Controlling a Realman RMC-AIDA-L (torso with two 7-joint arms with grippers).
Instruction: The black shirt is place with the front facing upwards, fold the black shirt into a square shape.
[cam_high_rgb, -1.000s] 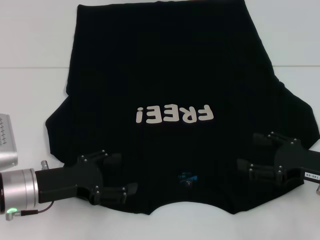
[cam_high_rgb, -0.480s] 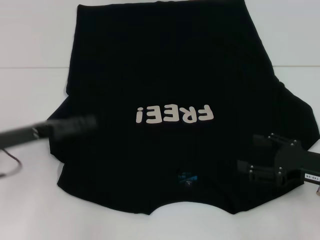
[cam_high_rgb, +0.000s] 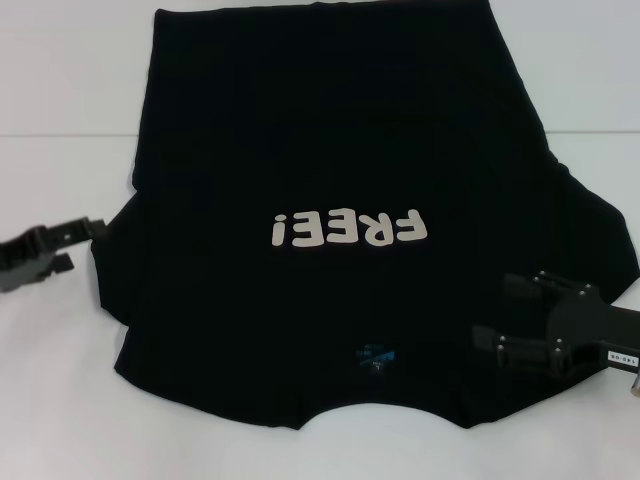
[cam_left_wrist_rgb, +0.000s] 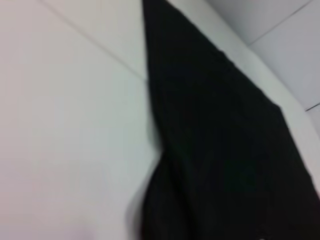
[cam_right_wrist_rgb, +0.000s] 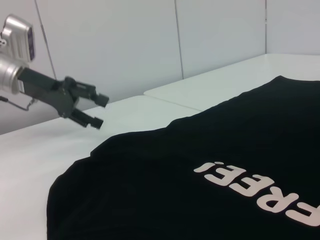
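A second ago the left gripper (cam_high_rgb: 85, 245) sat low on the black shirt (cam_high_rgb: 350, 180) at its near left shoulder; half a second ago it was a blur sweeping across the left sleeve, and it now hangs off the cloth over the bare white table (cam_high_rgb: 60, 380), just beside the left sleeve's edge. Its jaws stand spread, with nothing between them, as the right wrist view also shows, the gripper raised clear above the table (cam_right_wrist_rgb: 50, 145). The right gripper (cam_high_rgb: 510, 315) has barely shifted over the same interval, staying over the near right shoulder of the shirt with its jaws spread; whether the lower one touches the cloth cannot be told. The shirt itself has not moved: it lies flat, front up, collar toward the robot, the off-white "FREE!" lettering (cam_high_rgb: 348, 229) reading upside down from the head camera and the small blue neck label (cam_high_rgb: 374, 355) just inside the collar. The left wrist view shows only a dark edge of the shirt (cam_left_wrist_rgb: 220, 150) against the table.
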